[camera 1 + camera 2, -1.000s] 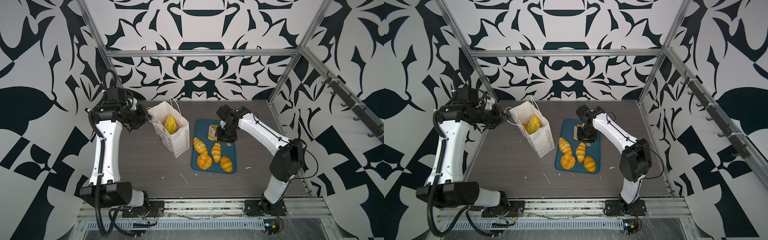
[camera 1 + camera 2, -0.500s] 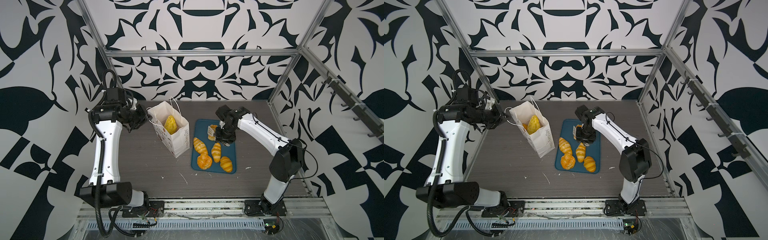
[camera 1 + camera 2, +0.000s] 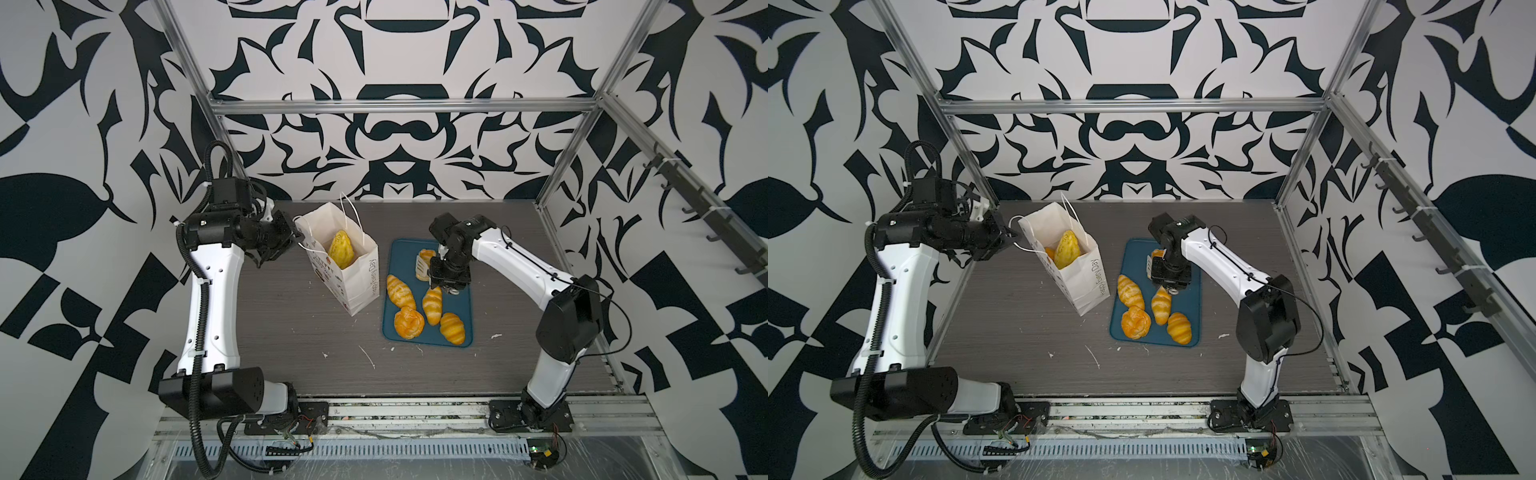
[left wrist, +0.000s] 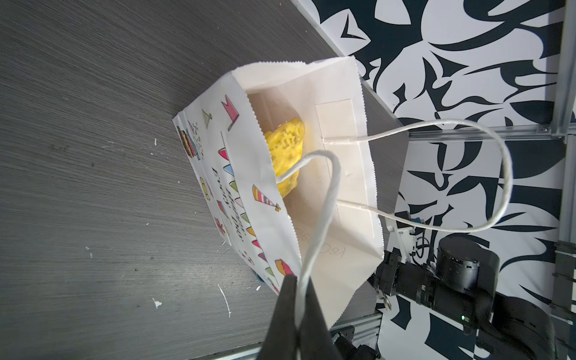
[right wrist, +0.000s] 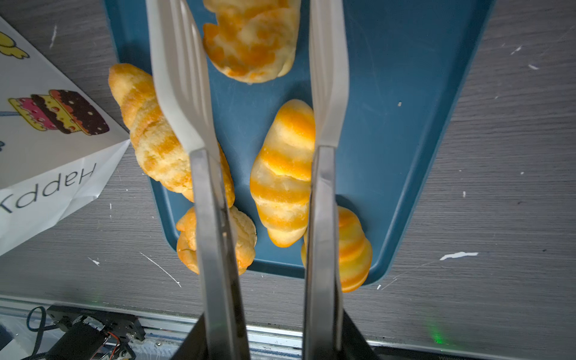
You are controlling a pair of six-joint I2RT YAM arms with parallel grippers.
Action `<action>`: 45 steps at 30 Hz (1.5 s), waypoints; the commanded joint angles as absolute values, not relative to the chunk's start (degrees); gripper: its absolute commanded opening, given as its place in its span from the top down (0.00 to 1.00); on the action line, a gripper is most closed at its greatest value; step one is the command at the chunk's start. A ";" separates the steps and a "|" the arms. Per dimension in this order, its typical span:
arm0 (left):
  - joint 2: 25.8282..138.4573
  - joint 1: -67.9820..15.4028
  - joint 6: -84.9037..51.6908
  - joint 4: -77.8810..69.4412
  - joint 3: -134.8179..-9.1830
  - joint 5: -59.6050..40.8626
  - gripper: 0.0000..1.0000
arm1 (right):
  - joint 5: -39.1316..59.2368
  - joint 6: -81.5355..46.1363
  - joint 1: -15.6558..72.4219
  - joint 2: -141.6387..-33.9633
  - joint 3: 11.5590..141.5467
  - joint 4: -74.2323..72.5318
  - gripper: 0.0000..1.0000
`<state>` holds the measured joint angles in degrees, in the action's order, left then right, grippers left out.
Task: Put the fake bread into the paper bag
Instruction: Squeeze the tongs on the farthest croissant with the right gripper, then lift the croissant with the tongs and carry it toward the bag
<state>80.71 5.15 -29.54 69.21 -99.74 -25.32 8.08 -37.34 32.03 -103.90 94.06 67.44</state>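
Bagged: long loaf (image 3: pixel 341 250) is standing in the paper bag (image 3: pixel 357 274), upright on the surface (image 3: pixel 291 324); a second piece (image 3: pixel 1050 253) is showing in a top view only.
Outstanding: five pieces are lying on the teal tray (image 3: pixel 463 299).
Left end effector (image 4: pixel 296 299) is pinching the cord handle (image 4: pixel 324 199).
Right end effector (image 3: pixel 426 266) is straddling a small pastry (image 5: pixel 249 40), fingers (image 5: pixel 177 78) apart; whether it is gripping, I cannot tell.

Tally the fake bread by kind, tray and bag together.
Croissants: 3
Round bun: 1
Small pastry: 1
Long loaf, in the paper bag: 1
Orange piece beside the loaf, kind hidden: 1
Total: 7
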 commanded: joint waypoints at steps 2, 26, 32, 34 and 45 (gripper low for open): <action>79.63 5.36 -29.07 70.58 -98.97 -25.24 1.00 | 6.90 -37.68 32.32 -103.94 94.23 67.59 0.53; 79.25 5.45 -28.83 70.93 -98.95 -24.85 1.00 | 4.94 -35.45 32.75 -107.60 99.79 68.99 0.66; 79.78 5.49 -29.06 70.86 -99.72 -25.22 1.00 | 3.61 -33.69 32.75 -104.64 99.03 68.70 0.70; 80.03 5.45 -29.04 70.86 -99.90 -25.35 1.00 | 3.46 -33.33 32.67 -102.99 98.06 67.73 0.70; 80.17 5.45 -29.33 70.78 -100.02 -25.49 1.00 | 5.64 -30.94 32.69 -94.86 94.50 61.96 0.71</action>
<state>80.20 5.23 -29.34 69.21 -99.72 -25.12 5.37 -32.42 32.71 -97.82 94.43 65.08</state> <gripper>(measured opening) 0.052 0.311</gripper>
